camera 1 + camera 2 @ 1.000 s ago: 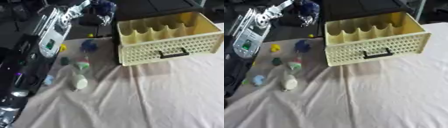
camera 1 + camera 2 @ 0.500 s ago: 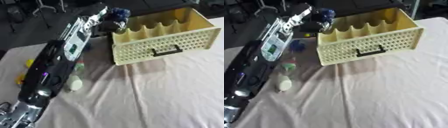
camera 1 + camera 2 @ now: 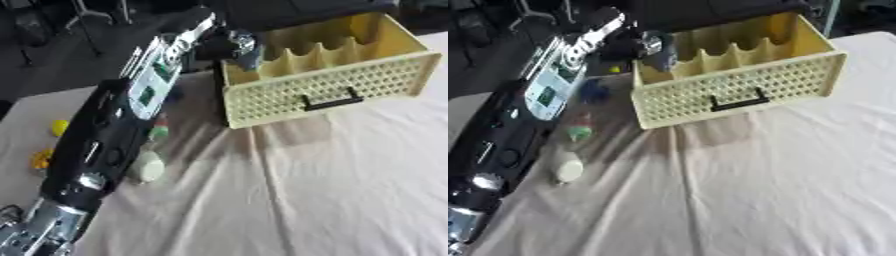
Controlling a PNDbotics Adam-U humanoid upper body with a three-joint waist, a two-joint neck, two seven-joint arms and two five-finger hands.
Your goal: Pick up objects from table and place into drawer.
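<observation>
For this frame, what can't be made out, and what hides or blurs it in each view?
- Left hand: blurred in both views, so its grip on the blue object at the drawer corner is unclear.
- Blue object: shape unreadable, blurred.
- Drawer compartments: floors hidden by the front wall.
- Small things on the cloth: left arm covers some in the left eye view; the white bottle lacks detail.
- Right hand: in neither view.

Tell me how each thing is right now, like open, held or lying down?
Yellow drawer: open, top compartments showing.
Left hand: fingers curled round a blue object at the drawer's left end.
White bottle: lying on the cloth.
Green-capped object: on the cloth.
</observation>
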